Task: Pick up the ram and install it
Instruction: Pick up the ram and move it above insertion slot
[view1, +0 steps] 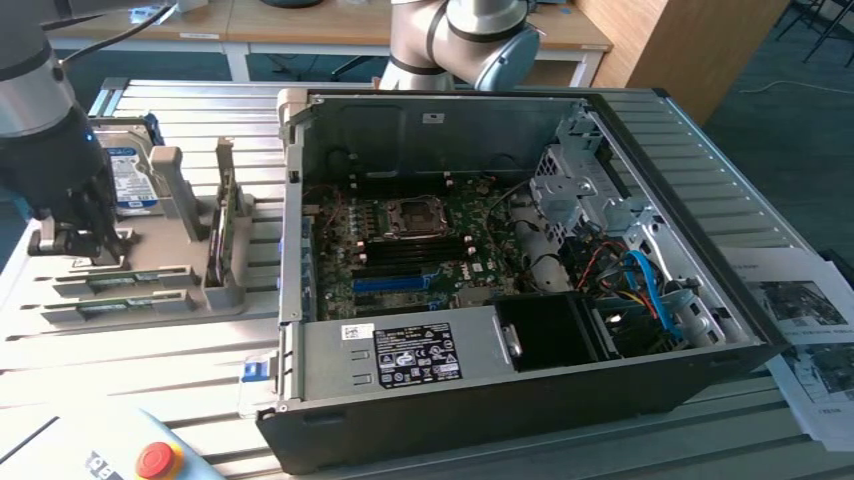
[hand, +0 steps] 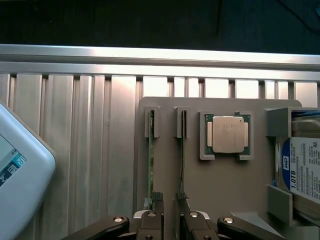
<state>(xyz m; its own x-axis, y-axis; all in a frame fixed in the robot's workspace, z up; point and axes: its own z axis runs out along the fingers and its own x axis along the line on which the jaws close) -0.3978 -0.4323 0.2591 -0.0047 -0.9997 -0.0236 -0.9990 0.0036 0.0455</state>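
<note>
The parts look laid out for easy reach. A grey holder (hand: 225, 185) on the slatted metal table (hand: 75, 150) keeps each piece in its own pocket, just beside the open computer case (view1: 534, 405), whose motherboard (view1: 400, 250) faces up. The ram stick (hand: 151, 155) stands on edge in a narrow slot, and a second ram stick (hand: 182, 155) stands in the slot next to it, both with thin edges upward (I take it that leaves the flat faces free for pinching). The square processor (hand: 227, 134) lies flat in a pocket beside them, with a hard drive (hand: 302, 170) past it. The gripper (hand: 169, 201) hangs over one end of the two sticks with its jaws parted. Each fingertip is roughly in line with one stick, and bare holder shows between them. It grips nothing, and I cannot tell whether the tips touch the sticks. Neither stick is in the case yet.
</note>
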